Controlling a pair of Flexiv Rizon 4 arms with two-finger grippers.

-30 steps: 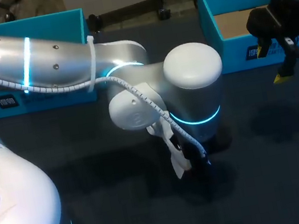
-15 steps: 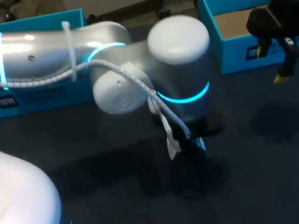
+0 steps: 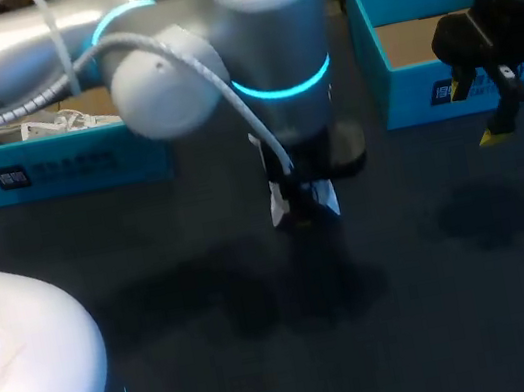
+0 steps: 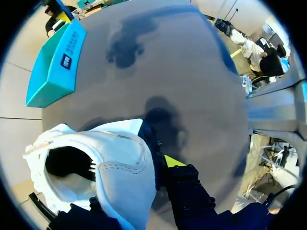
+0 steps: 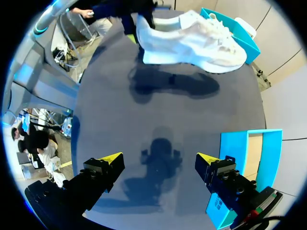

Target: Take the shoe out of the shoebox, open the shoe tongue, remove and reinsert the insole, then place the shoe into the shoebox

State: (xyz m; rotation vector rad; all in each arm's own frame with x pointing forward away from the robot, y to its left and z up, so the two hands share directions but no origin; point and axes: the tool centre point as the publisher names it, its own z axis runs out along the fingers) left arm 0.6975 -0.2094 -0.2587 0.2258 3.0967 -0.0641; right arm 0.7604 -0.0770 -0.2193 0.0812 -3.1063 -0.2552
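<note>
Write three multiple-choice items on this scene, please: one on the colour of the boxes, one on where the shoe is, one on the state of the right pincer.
1. What colour are the two boxes?
A) red
B) white
C) teal

2. Where is the shoe?
A) in a box
B) in the left pincer
C) in the right pincer

3. How is the right pincer?
A) open and empty
B) shut on the shoe
C) shut on an insole

Answers:
1 C: the head view shows teal walls on both boxes.
2 B: the left wrist view shows the shoe clamped at its heel, and the right wrist view shows it hanging clear of its shadow.
3 A: its yellow tips stand wide apart with nothing between them.
</note>
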